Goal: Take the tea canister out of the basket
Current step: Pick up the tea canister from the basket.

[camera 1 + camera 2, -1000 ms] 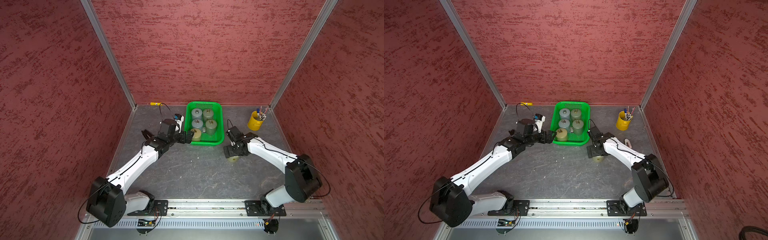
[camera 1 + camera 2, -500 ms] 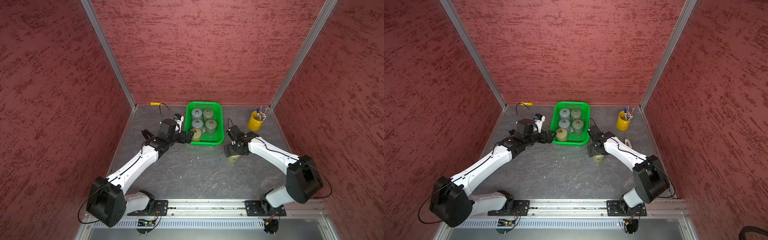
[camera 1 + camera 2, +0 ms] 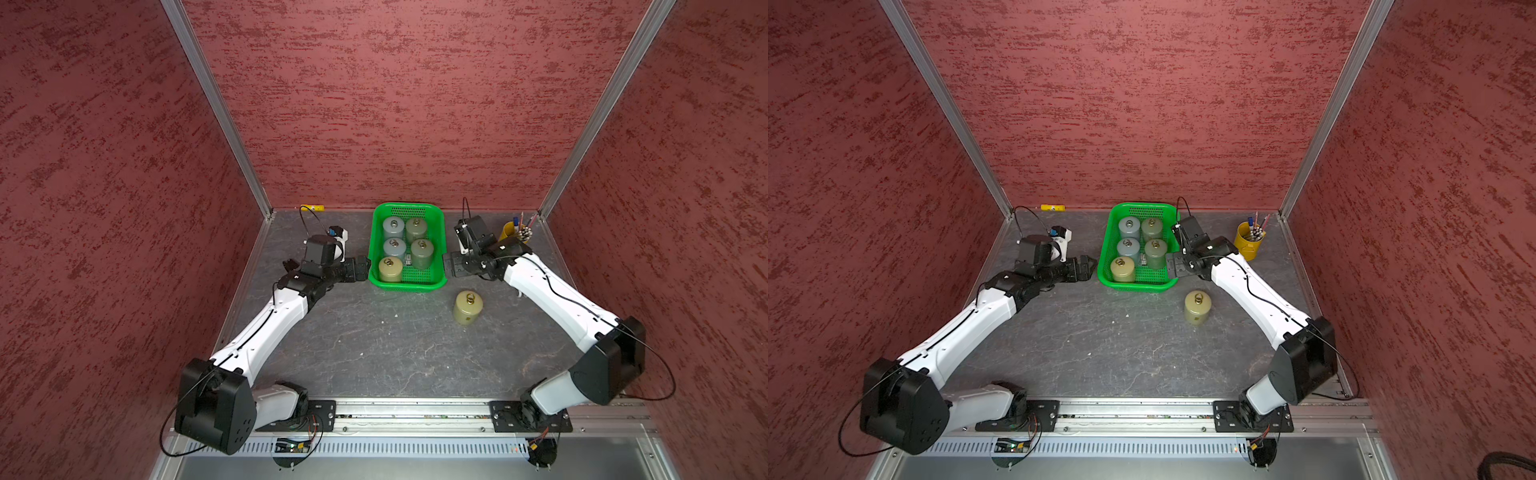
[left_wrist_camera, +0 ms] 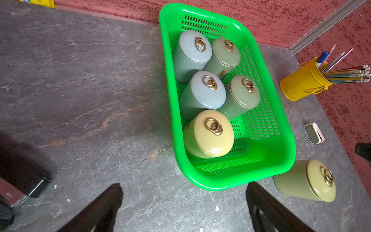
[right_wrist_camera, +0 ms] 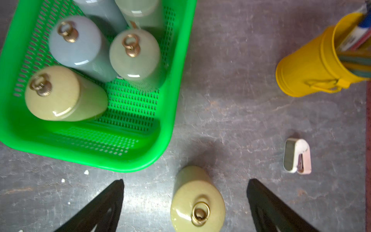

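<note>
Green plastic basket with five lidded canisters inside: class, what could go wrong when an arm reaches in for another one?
1. The grey-blue canisters and sage-green canisters stand close together in the green plastic basket; a gripper sliding in may topple a neighbour.
2. The yellow-olive glazed canister on the table stands close to the open right gripper; a sweep could knock it over.

The green perforated basket [image 3: 441, 249] is sitting at the far middle of the table [image 3: 374, 340], its long side running near to far. An olive-yellow tea canister [image 3: 468, 308], ring-topped lid on, is standing upright just off the basket's near right corner, apart from it. Inside are standing two blue-grey canisters [image 3: 393, 226] at far left, two green canisters [image 3: 422, 253] at right, and one yellow canister [image 3: 390, 269] at near left.
</note>
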